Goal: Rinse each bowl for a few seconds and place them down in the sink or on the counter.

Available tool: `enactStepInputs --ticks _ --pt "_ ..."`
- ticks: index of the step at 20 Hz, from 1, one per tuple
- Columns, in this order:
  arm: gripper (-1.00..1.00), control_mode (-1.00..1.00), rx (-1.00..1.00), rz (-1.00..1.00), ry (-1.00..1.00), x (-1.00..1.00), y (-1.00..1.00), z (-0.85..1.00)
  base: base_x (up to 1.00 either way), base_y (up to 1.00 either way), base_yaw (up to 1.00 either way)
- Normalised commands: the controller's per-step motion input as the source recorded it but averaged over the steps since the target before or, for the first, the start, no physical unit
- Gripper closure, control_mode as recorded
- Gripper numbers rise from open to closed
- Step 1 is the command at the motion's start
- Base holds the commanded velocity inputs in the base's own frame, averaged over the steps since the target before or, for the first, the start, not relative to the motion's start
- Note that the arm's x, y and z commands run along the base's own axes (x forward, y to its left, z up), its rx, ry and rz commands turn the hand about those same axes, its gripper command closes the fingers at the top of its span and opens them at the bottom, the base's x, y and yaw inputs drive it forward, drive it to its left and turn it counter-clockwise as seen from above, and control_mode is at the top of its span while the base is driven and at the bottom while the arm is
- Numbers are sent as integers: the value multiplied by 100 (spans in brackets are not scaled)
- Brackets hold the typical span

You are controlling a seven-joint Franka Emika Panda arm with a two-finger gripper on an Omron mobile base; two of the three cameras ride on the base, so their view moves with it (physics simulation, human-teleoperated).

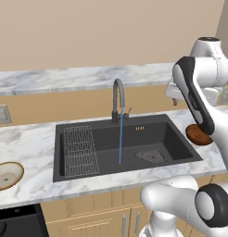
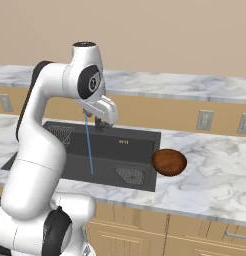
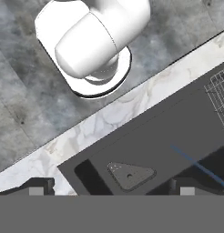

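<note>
Open empty gripper [image 3: 109, 186] over sink [image 1: 180, 149], water running, bowls [image 1: 7, 175] on counter [image 1: 28, 143].

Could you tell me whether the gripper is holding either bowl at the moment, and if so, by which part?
Nothing is held: the gripper is open over the sink.

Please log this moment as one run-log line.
tap: running | brown bowl: counter, right of sink | tan bowl: counter, left of sink | hand: open, empty, above sink
</note>
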Motion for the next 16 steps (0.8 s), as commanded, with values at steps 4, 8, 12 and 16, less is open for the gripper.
enactStepInputs --ticks 4,8,12,16 --pt "-100 -100 1 11 3 0 42 3 0 0 0" --pt "-100 -100 1 11 3 0 43 0 0 0 0" --pt "-100 -100 3 9 3 0 47 0 0 0 0" --pt "-100 -100 3 9 3 0 47 0 0 0 0"
